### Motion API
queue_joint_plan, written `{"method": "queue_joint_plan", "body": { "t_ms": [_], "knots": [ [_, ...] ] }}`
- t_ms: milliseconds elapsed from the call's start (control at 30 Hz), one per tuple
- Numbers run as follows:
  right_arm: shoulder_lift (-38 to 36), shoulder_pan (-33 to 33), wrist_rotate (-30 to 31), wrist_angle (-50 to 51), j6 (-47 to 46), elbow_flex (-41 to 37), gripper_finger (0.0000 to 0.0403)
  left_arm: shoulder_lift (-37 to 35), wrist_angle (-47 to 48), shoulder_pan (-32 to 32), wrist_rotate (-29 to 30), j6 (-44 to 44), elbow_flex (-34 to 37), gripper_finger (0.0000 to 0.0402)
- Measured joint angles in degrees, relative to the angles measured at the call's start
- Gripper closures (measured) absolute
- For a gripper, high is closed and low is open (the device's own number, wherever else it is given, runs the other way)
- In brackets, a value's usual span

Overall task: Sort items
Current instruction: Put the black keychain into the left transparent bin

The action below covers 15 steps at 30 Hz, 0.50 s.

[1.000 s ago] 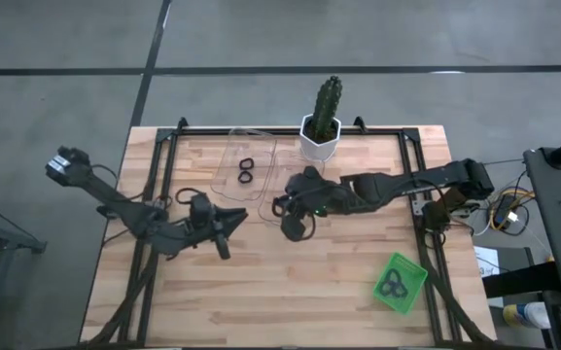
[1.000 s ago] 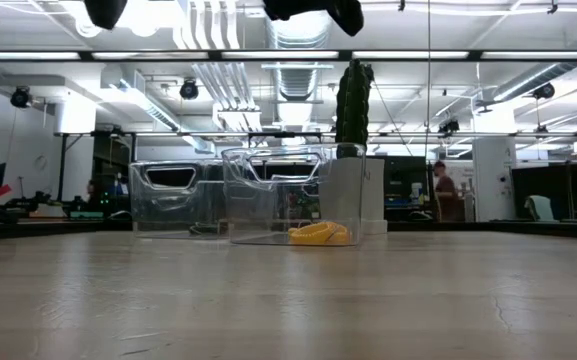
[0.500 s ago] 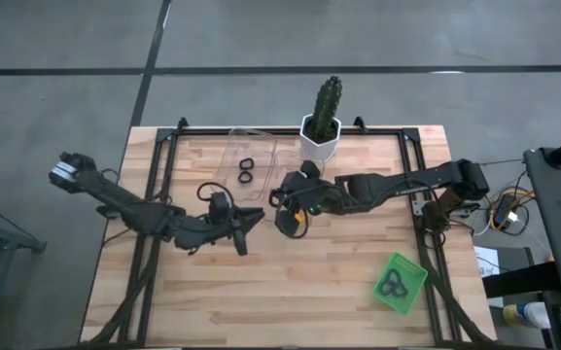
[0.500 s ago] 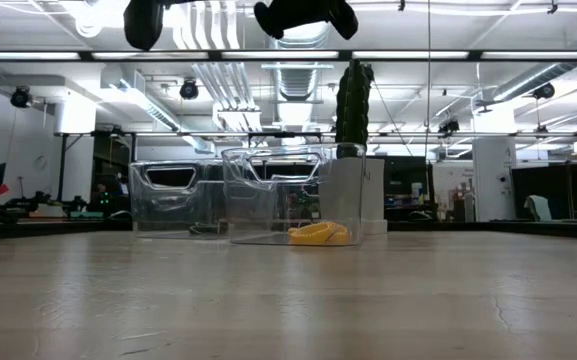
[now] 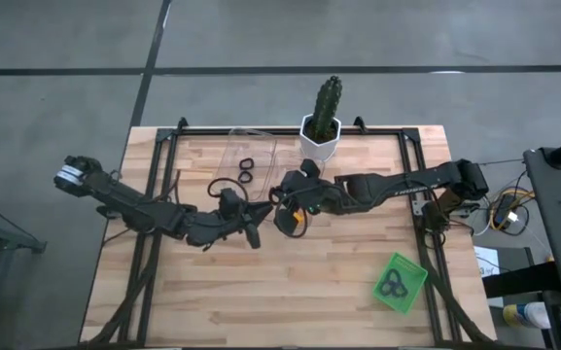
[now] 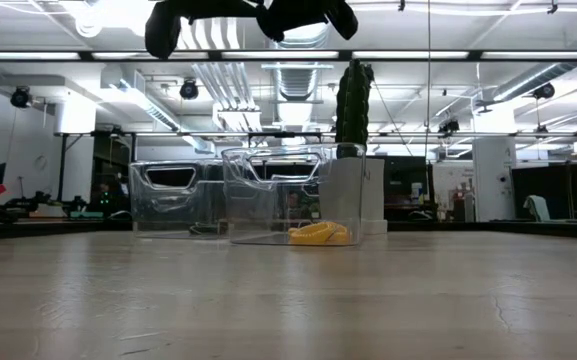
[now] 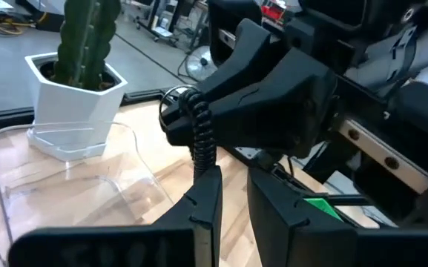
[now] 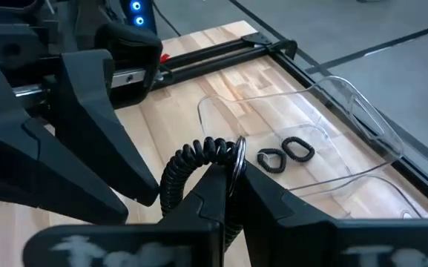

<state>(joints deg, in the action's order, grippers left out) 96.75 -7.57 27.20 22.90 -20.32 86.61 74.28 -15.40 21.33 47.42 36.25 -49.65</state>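
Right gripper [image 8: 228, 194] clamped on a black coil tie [image 8: 199, 159] — above mid-table. Left gripper [image 7: 230, 200] faces it, fingers slightly parted, holding nothing. Two black ties [image 5: 246, 169] in the clear tray [image 5: 233, 146].

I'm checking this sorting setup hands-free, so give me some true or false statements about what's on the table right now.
1. The right gripper is shut on a coiled black hair tie. True.
2. The green tray is empty. False: dark loops lie in it.
3. Two black loops lie in a clear tray. True.
4. The cactus has tipped over. False: it stands upright in its white pot.
5. The left gripper waits at the table's edge. False: it is right up close to the right gripper.
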Motion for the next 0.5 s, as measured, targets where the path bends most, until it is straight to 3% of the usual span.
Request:
{"method": "queue_joint_plan", "body": {
  "t_ms": [500],
  "knots": [
    [0.0,0.1,1.3,1.3,0.8,0.0,0.0385,0.1,-0.1,-1.0,-2.5,0.9,-1.4,0.0344]
  ]
}}
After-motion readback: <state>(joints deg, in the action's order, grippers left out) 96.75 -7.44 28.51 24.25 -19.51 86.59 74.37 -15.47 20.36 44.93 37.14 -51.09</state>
